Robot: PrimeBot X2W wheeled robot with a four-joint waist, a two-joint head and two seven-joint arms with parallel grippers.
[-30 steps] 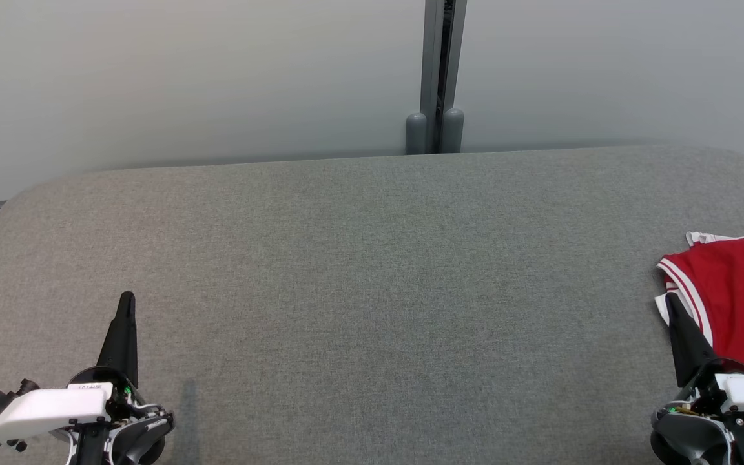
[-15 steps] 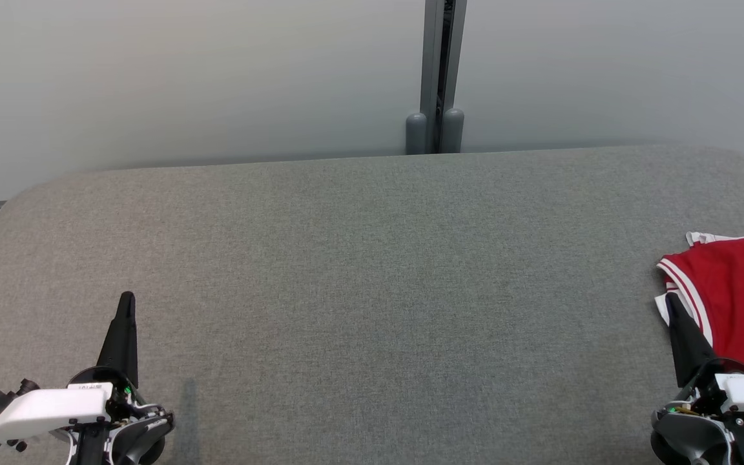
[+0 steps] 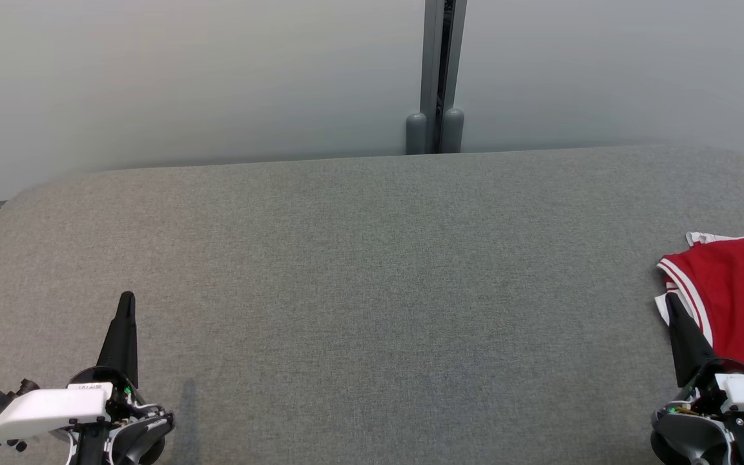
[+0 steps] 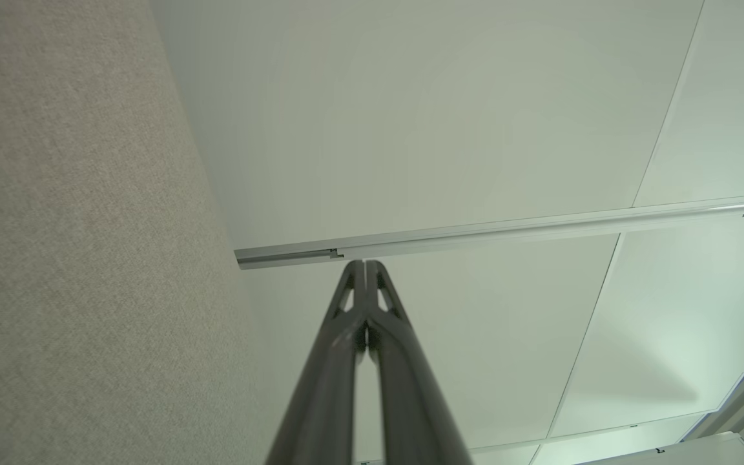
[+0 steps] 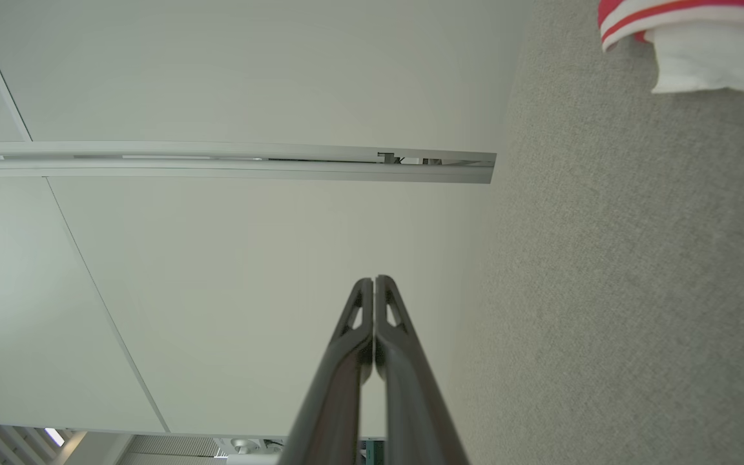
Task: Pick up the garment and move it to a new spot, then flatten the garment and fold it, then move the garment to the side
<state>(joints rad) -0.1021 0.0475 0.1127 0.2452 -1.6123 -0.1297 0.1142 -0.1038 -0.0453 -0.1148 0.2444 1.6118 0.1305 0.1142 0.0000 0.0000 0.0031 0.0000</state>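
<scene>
The garment [image 3: 740,297] is red with white striped trim and lies folded at the right edge of the grey padded table [image 3: 372,290]; its white and red edge [image 5: 701,45] also shows in the right wrist view's top right corner. My right gripper [image 3: 670,298] is shut and empty, its tip just in front of the garment's left edge. My left gripper [image 3: 126,297] is shut and empty over the table's near left. Both pairs of fingers are pressed together in the left wrist view [image 4: 365,263] and the right wrist view [image 5: 374,279].
A pale wall with a grey vertical rail [image 3: 440,71] stands right behind the table's far edge. The table's rounded corners lie at the far left and far right. Bare grey fabric stretches between the two grippers.
</scene>
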